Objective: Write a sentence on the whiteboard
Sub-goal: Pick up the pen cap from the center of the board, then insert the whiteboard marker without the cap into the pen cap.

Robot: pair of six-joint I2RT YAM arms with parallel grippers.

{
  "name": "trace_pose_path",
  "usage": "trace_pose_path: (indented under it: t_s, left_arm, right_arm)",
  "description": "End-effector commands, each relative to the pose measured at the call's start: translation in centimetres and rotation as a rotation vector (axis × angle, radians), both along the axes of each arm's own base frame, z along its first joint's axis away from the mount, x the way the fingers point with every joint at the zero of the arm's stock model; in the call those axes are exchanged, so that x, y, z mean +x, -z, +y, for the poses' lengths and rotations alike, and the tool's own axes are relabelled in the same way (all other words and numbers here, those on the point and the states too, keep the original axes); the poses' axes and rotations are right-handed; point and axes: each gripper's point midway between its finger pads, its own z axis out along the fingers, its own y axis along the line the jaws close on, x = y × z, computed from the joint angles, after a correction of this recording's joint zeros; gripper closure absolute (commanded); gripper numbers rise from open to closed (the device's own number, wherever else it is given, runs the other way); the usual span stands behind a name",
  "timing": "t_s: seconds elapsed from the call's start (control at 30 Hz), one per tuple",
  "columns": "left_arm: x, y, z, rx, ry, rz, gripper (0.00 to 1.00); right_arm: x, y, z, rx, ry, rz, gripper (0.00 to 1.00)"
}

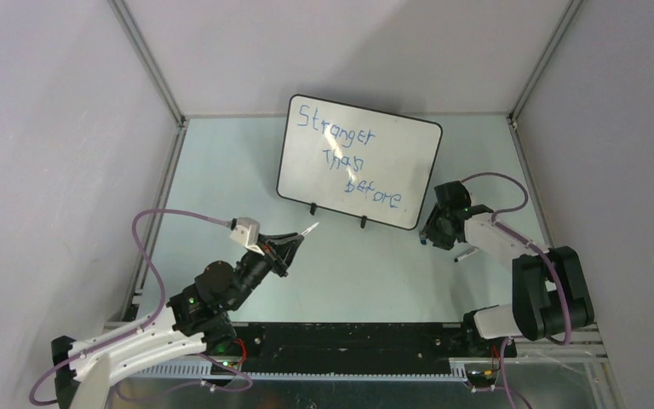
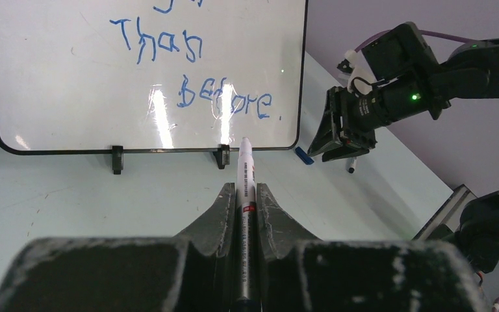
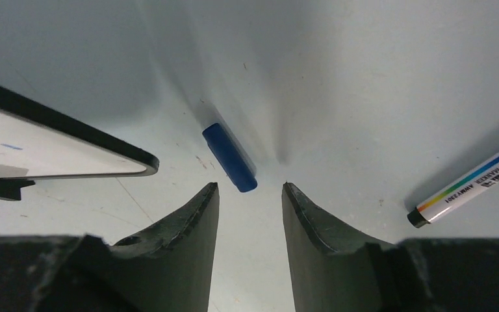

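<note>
Whiteboard (image 1: 410, 146) stands at the far middle of the table (image 1: 221, 170), carrying the sentence (image 1: 341, 160) "Stranger Than Before". Left gripper (image 2: 242, 190) clamps a marker (image 2: 245, 159) aimed at it. Right gripper (image 3: 250, 195), jaws apart and empty, faces a blue cap (image 3: 229, 157) beside the board's corner, with a spare marker (image 3: 474, 185) nearby.

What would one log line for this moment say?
whiteboard: sentence reads Stranger Than Before | left fingers: shut on marker, tip short of whiteboard | right fingers: open, aimed at blue cap
</note>
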Motion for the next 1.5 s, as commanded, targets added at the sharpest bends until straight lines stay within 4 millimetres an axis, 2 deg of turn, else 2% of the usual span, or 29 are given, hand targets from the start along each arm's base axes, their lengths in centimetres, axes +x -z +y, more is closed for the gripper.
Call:
trace_pose_path:
  t_s: [0.0,0.37,0.47,0.7,0.83,0.93,1.0,1.07,1.13,1.17,1.2,1.23,1.27,1.37,1.4,1.43,1.47]
  left_arm:
    - [-0.1,-0.4,-0.1,-0.029,0.009,-0.001,1.0]
    - [-0.1,-0.4,0.2,-0.031,0.001,-0.002,1.0]
    - [-0.1,-0.5,0.3,-0.031,-0.004,-0.004,1.0]
    - [0.0,-0.4,0.5,-0.027,-0.012,-0.004,1.0]
    - [0.0,-0.3,0.5,-0.022,-0.013,-0.003,1.0]
    - [0.1,-0.2,0.4,-0.014,-0.012,-0.002,1.0]
    - [0.0,-0.2,0.2,-0.01,-0.003,-0.006,1.0]
    - [-0.3,-0.3,-0.6,-0.002,0.041,-0.017,1.0]
    - [-0.8,-0.6,-1.6,-0.009,0.099,-0.021,1.0]
    - [-0.9,-0.4,-2.2,-0.009,0.123,-0.01,1.0]
    - [-1.2,-1.3,-2.9,-0.038,0.173,-0.017,1.0]
    - [-1.1,-1.0,-3.4,-0.03,0.193,-0.002,1.0]
    - [-1.0,-1.8,-3.7,-0.06,0.221,0.0,1.0]
    - [0.2,-2.4,-4.2,-0.104,0.258,0.052,1.0]
    - [0.6,-3.4,-4.1,-0.162,0.285,0.058,1.0]
    - [1.0,-3.3,-4.3,-0.178,0.3,0.078,1.0]
    - [1.1,-4.5,-4.3,-0.231,0.341,0.07,1.0]
  right_arm:
    - [0.9,0.2,0.5,0.007,0.016,-0.015,0.55]
    - [1.1,1.6,0.0,-0.053,0.013,0.042,0.58]
    - [1.1,1.9,-0.2,-0.072,0.028,0.06,0.69]
    - [0.8,1.3,-0.6,-0.088,0.029,0.055,0.83]
    - [0.6,0.5,-0.7,-0.079,0.02,0.042,1.0]
    - [0.5,-0.5,-0.8,-0.069,0.005,0.019,1.0]
    - [0.3,-1.9,-0.7,-0.049,-0.01,-0.019,1.0]
    - [-0.1,-3.4,-0.2,-0.008,-0.051,-0.05,1.0]
    - [-0.8,-5.2,1.4,0.078,-0.149,-0.096,1.0]
    - [-1.3,-6.5,2.9,0.156,-0.226,-0.125,1.0]
    - [-1.7,-7.1,3.6,0.175,-0.291,-0.142,1.0]
    - [-2.6,-8.3,4.9,0.24,-0.359,-0.163,1.0]
    - [-3.2,-8.8,5.6,0.256,-0.412,-0.174,1.0]
    - [-5.6,-10.8,8.2,0.349,-0.566,-0.214,1.0]
    - [-6.3,-11.3,9.1,0.366,-0.624,-0.229,1.0]
    - [-7.3,-12.1,9.9,0.408,-0.674,-0.246,1.0]
    - [-8.2,-12.8,11.0,0.452,-0.736,-0.256,1.0]
